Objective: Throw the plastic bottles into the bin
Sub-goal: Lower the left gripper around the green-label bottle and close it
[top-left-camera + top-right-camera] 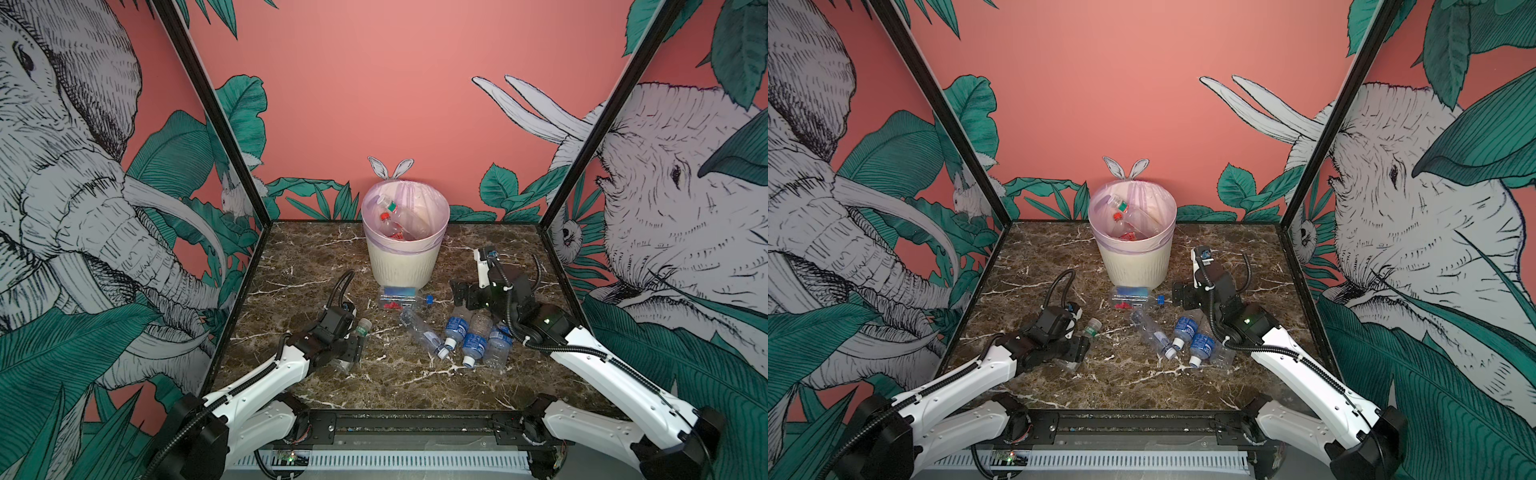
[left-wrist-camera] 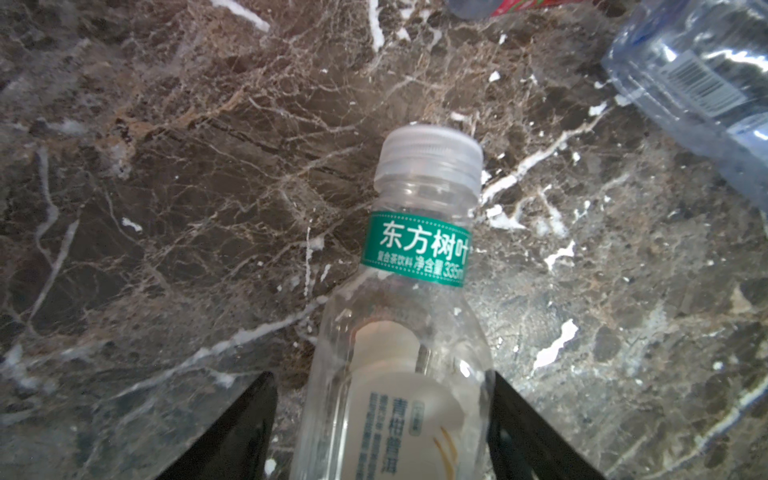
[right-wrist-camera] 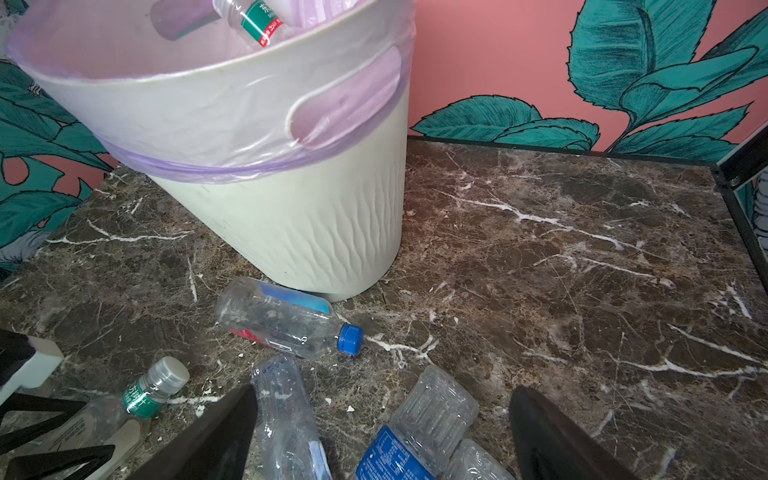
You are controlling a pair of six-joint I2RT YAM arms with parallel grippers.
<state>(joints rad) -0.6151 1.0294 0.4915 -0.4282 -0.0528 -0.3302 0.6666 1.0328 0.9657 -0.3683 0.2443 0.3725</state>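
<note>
A clear bottle with a green neck band lies on the marble table, its white cap pointing away from the left arm. My left gripper straddles its body. One finger touches the bottle, and the other finger stands a little off it. Right of centre in both top views, my right gripper hangs open above a cluster of blue-labelled bottles and a crushed clear one. A blue-capped bottle lies at the foot of the bin. The bin holds a few bottles.
Black frame posts and printed walls close in the table on the left, right and back. A black rail runs along the front edge between the arm bases. Bare marble lies left of the bin and also right of it.
</note>
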